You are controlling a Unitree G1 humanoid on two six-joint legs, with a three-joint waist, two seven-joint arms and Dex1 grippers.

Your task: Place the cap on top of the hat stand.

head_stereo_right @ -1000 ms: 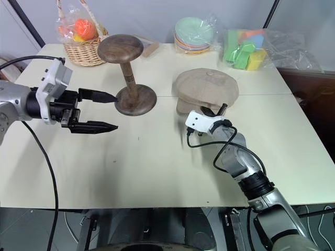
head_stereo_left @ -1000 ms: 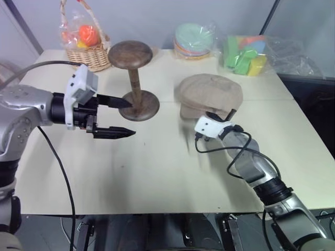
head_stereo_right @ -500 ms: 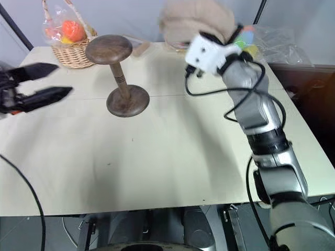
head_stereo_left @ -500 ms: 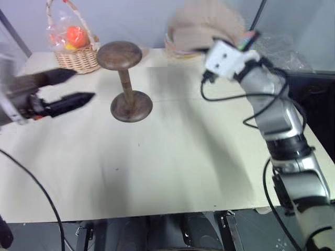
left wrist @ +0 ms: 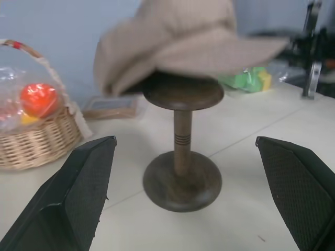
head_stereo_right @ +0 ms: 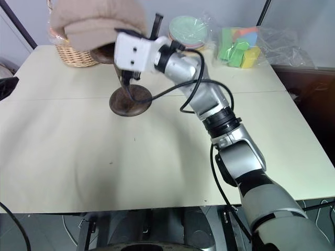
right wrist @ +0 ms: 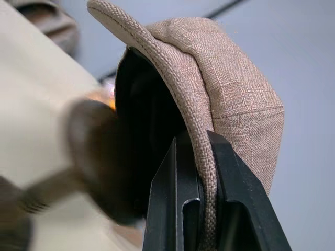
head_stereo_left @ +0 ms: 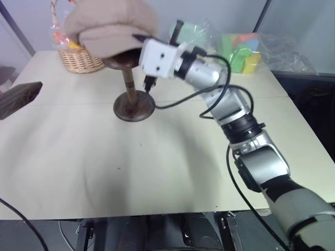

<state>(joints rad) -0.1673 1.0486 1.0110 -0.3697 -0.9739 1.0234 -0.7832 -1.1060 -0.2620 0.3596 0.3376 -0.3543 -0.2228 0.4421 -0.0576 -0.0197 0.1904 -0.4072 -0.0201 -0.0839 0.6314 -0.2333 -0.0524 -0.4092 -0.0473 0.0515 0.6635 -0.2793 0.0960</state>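
Note:
The beige cap (head_stereo_left: 109,25) hangs tilted over the round top of the dark wooden hat stand (head_stereo_left: 134,105) and hides most of that top. Whether the cap rests on the top or hovers just above it, I cannot tell. My right gripper (head_stereo_left: 137,38) is shut on the cap's edge, and in the right wrist view its fingers (right wrist: 178,198) pinch the corded rim. My left gripper (head_stereo_left: 22,98) is off to the left of the stand, open, with its fingers (left wrist: 78,198) wide apart and nothing between them. In the left wrist view the stand's post (left wrist: 181,141) stands upright.
A wicker basket (left wrist: 36,138) with an orange fruit stands at the back left, close behind the stand. Wrapped plates (head_stereo_right: 191,29) and a bag of green and yellow pieces (head_stereo_left: 243,55) sit along the table's far edge. A flat box (left wrist: 112,107) lies behind the stand.
My right arm has lifted the cap off the table and swung it up and left to over the stand's top. My left gripper has drawn back to the left, away from the stand.

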